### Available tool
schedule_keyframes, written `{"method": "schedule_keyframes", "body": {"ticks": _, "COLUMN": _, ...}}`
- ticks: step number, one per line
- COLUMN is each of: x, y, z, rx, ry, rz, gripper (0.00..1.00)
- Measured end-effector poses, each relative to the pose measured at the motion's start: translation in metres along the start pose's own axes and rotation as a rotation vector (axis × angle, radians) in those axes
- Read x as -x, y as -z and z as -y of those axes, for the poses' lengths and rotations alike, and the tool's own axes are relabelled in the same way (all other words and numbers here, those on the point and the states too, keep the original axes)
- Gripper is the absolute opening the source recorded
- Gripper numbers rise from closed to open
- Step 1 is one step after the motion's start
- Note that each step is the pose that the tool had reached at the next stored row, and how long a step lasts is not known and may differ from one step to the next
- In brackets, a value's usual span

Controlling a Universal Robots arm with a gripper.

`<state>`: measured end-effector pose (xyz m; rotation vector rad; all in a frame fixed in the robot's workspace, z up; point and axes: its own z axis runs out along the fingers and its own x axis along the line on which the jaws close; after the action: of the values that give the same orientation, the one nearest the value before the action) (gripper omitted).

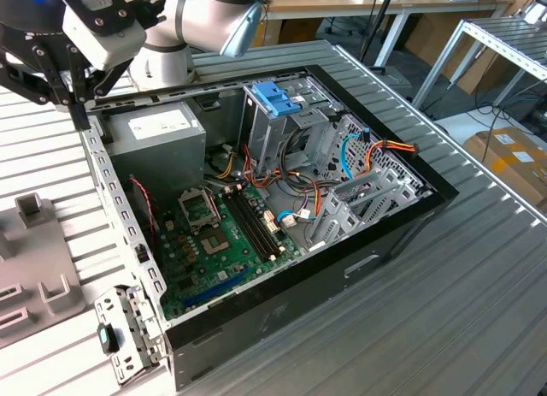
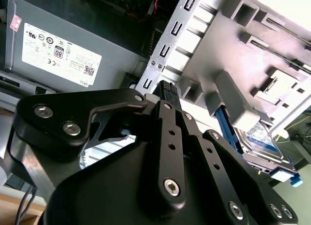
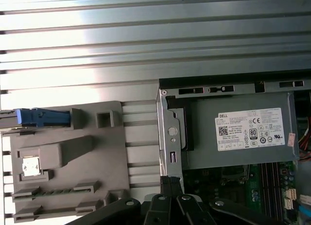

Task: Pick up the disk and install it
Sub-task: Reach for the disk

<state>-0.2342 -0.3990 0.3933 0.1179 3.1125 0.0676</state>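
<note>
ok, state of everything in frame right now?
computer case: side open, internals exposed.
grey fixture: beside it, loaded.
disk: seated in the grey fixture, not gripped.
gripper: shut, empty, near the computer case's rim.

Workbench (image 1: 479, 276) w/ ribbed grey metal slats takes the lower half of exterior view & runs up the exterior view's right. Same slats (image 3: 97, 21) in first wrist view, w/ a bright glare band across them. Top centre of exterior view: wooden-top desk (image 1: 342, 1) on pale legs. Upper corner at the exterior view's right: white metal rack (image 1: 500, 38) w/ ribbed shelf. Under it grey floor (image 1: 451, 114), dark cables (image 1: 504, 114), and a cardboard box (image 1: 513, 152) w/ white labels. Light is even, no hard shadows.
</note>
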Motion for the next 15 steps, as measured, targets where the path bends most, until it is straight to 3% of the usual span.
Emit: {"method": "schedule_keyframes", "body": {"ticks": 15, "x": -0.0092, "y": 0.0002, "z": 0.0007, "rx": 0.0000, "ry": 0.000, "rz": 0.0000, "gripper": 0.11}}
